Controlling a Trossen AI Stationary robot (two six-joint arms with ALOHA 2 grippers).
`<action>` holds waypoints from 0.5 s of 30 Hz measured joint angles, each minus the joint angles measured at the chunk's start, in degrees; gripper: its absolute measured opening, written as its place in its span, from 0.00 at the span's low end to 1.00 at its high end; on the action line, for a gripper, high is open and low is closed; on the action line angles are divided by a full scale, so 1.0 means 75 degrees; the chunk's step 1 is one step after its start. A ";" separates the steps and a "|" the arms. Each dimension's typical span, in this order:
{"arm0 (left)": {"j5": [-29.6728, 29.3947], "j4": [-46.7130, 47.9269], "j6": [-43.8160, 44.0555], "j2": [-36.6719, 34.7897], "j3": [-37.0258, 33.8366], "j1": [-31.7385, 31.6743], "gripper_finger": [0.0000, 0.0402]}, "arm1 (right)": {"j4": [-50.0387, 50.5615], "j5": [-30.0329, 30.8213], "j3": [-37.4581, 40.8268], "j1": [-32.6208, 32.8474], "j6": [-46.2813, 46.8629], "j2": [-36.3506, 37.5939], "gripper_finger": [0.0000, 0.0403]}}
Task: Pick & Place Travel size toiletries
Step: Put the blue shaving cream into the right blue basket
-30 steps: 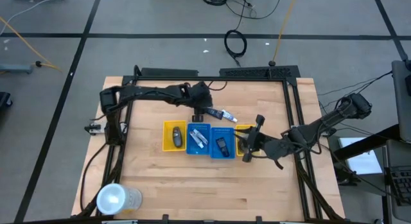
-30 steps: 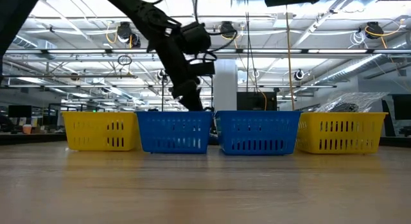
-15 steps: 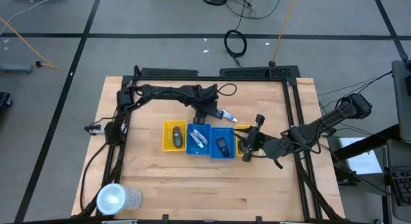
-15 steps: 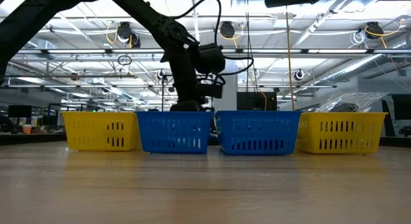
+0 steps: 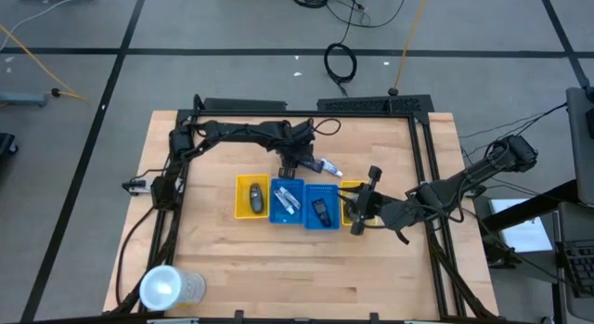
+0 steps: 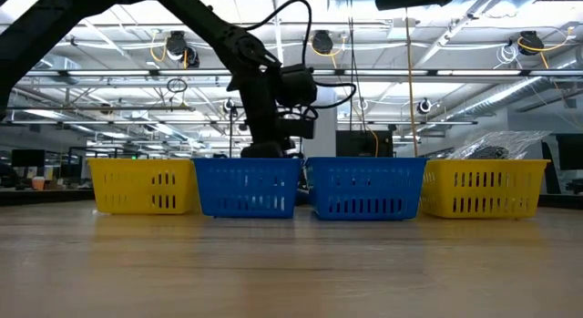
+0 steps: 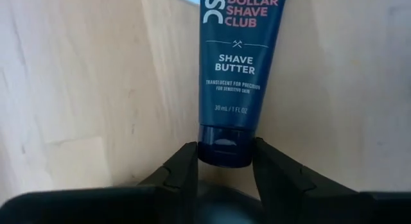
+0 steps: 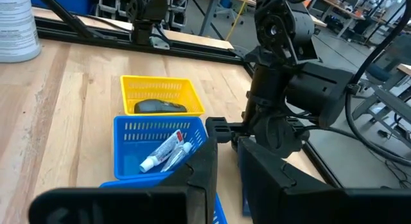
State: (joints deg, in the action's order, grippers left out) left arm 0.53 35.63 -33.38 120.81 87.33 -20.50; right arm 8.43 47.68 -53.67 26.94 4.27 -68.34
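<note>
A dark blue tube (image 7: 234,70), one of the travel size toiletries, lies flat on the wood just beyond the row of trays, also seen as the tube (image 5: 327,167). My left gripper (image 7: 225,161) is down at its cap end and shut on it. My right gripper (image 8: 228,176) hangs above the right yellow tray (image 5: 354,196), its fingers a narrow slit apart with nothing between them. The left yellow tray (image 5: 243,198) holds a dark item, the blue tray (image 5: 287,199) holds white tubes (image 8: 164,153), and the second blue tray (image 5: 326,189) holds a dark bottle (image 5: 320,211). My left gripper pinches the tube's dark cap (image 7: 223,150) between its two fingers (image 7: 182,169), one on each side of the cap. The fingers come steeply from above. The tube's body runs away from them and lies flat on the table.
The four slotted trays stand in a row mid-table; in the low view they hide the tube and my left fingers behind the blue tray (image 6: 248,187). A white tub stands at the near left corner. A dark frame (image 5: 422,157) borders the table.
My left gripper has sunk toward the table, coming down at the tube behind the blue tray. The tube has stayed where it lay.
</note>
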 joint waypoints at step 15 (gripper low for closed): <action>-0.0085 -0.0233 -0.0162 0.0181 0.0032 0.0091 0.22 | 0.0052 0.0000 0.0000 -0.0003 0.0013 0.0000 0.13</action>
State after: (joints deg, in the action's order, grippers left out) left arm -0.11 33.87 -34.60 122.17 87.57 -19.82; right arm 8.81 47.68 -53.67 26.92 4.37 -68.34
